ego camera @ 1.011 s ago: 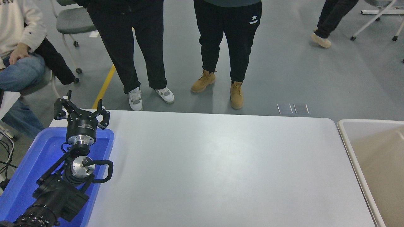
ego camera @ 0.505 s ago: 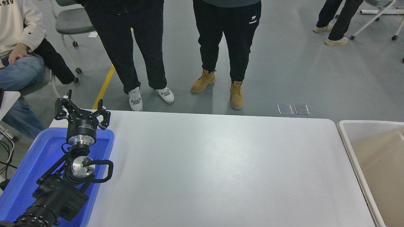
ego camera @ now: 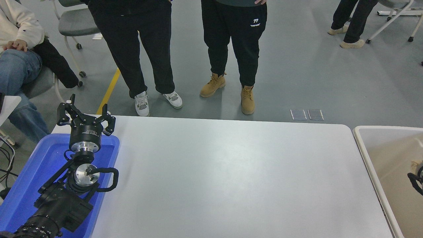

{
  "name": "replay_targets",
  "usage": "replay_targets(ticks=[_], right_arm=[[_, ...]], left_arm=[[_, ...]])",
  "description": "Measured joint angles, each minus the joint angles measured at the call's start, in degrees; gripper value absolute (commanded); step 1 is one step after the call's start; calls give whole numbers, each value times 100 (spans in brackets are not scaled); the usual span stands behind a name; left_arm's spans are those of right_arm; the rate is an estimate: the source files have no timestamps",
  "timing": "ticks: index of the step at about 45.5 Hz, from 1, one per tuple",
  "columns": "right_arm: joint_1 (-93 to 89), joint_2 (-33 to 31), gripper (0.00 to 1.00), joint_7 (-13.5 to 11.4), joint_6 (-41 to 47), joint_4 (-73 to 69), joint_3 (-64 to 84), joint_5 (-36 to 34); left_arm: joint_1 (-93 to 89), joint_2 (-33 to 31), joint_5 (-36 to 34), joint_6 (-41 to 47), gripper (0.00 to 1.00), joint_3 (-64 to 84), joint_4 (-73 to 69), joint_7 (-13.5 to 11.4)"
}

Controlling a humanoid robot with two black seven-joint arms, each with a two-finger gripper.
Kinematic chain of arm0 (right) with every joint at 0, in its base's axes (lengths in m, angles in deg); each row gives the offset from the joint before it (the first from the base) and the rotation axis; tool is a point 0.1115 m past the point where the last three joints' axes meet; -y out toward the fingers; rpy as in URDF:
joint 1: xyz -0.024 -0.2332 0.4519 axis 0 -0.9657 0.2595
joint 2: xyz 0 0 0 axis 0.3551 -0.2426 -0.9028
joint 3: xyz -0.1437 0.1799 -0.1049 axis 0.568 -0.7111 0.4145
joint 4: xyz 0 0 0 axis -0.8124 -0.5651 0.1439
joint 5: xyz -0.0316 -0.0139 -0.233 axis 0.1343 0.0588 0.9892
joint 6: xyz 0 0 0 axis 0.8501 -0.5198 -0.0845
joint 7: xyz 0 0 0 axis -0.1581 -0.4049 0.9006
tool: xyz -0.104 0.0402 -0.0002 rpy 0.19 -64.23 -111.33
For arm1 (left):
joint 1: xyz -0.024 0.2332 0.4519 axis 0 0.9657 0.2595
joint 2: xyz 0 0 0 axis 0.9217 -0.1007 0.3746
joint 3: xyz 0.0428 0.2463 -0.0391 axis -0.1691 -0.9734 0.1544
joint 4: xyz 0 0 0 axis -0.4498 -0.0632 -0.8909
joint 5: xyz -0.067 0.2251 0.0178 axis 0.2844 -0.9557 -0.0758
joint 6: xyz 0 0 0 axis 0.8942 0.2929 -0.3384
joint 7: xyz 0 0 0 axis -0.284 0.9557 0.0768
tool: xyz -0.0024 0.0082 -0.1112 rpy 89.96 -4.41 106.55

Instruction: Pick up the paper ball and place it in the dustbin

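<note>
Your left arm lies parked at 8 o'clock over the bright blue plastic tray [ego camera: 24, 185], its black left gripper [ego camera: 85, 116] pointing toward 12 o'clock with fingers spread and nothing between them. The gripper tips hang over the tray's far rim, near the far left corner of the white surface [ego camera: 231, 175].

At 3 o'clock, the large rectangular beige plastic dustbin [ego camera: 370, 145] stands just beside the right edge of the surface, its pale rounded rim running alongside that edge. Your black right gripper [ego camera: 417, 178] shows only as a sliver at the picture's right edge, inside the bin's outline. You cannot tell whether its fingers are spread or pressed together. Just above it, a small tan, wrinkled patch, likely the crumpled brown paper ball [ego camera: 415, 164], peeks in at the frame edge over the bin's interior. Whether it is pinched or loose cannot be told.

Beyond the surface, at 12 o'clock: a person in black trousers and white sneakers [ego camera: 158, 100], and beside them another in black trousers and tan boots [ego camera: 231, 92], both close to the far edge. At 10 o'clock a seated person in blue jeans [ego camera: 16, 71] and a cream sleeve, with a grey chair [ego camera: 77, 24] behind. At 2 o'clock, a third pair of legs [ego camera: 350, 23], well apart. A yellow floor line [ego camera: 109, 89] runs toward the surface's far left corner.
</note>
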Motion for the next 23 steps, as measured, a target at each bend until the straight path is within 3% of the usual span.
replay_targets(ticks=[2,4,5,6,23], right_arm=[[-28,22,29,9,6,4,-16,0],[-56,36,54,11,6,11,-29,0],[-64,41,73,14,6,16,-35,0],[-72,46,100,15,6,18,-42,0],[-144,84,100,25,20,32,-225,-6]], left_arm=[[0,0,0,0,99,0,0,0],[0,0,0,0,99,0,0,0],[0,0,0,0,99,0,0,0],[0,0,0,0,99,0,0,0],[0,0,0,0,99,0,0,0]])
